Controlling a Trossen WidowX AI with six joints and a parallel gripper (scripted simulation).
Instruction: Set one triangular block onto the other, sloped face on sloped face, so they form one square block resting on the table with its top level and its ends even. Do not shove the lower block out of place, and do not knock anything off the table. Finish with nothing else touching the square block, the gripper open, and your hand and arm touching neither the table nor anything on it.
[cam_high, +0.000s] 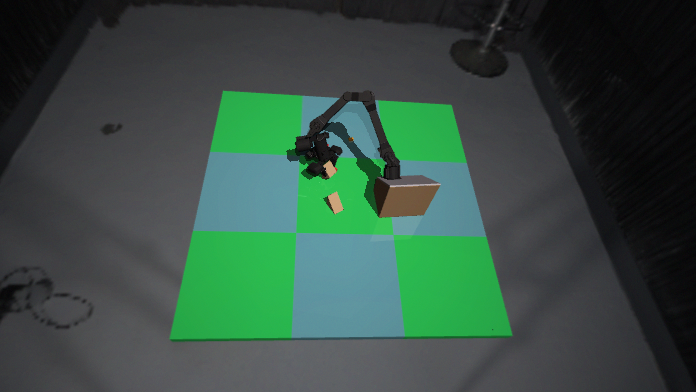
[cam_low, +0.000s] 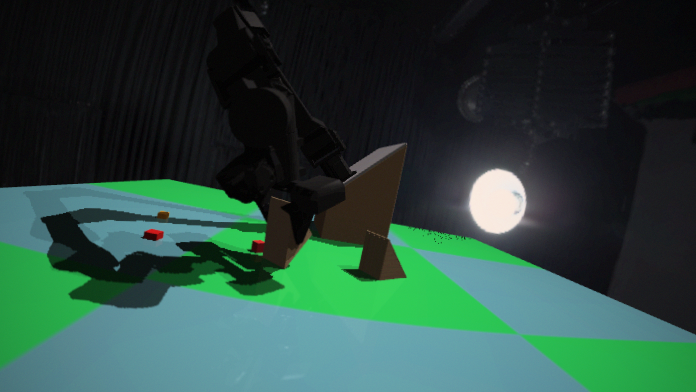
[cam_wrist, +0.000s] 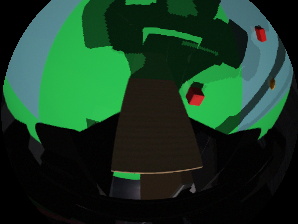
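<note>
Your pincer (cam_high: 327, 162) (cam_low: 284, 227) (cam_wrist: 150, 116) is gripping one wooden triangular block (cam_high: 329, 170) (cam_low: 280, 232) (cam_wrist: 155, 125), with a finger on either side of it. In the exterior view, you have that block tilted, its narrow lower end pointing down towards the desk (cam_high: 345, 285) (cam_low: 300, 345) (cam_wrist: 75, 75); you cannot tell for sure from these views how much clearance lies under it.

The other triangular block (cam_high: 335, 203) (cam_low: 379, 257) rests on the central green square, apart from the held one. From the top you see it on the near side of your pincer and slightly to the right; in the exterior view it stands to the right, its sloped face descending towards the right. The two blocks are not joined, so you have no square block yet.

Your arm (cam_high: 378, 125) (cam_low: 260, 117) reaches over from the large wooden wedge (cam_high: 407, 200) (cam_low: 370, 200), which sits to the right of both blocks in the top view. In the exterior view, you have one red cube (cam_low: 258, 246) (cam_wrist: 195, 95) just left of the held block, a second red piece (cam_low: 153, 234) (cam_wrist: 260, 34) further left, and a small orange piece (cam_high: 351, 139) (cam_low: 163, 215) (cam_wrist: 272, 83) on the far side of that second one.
</note>
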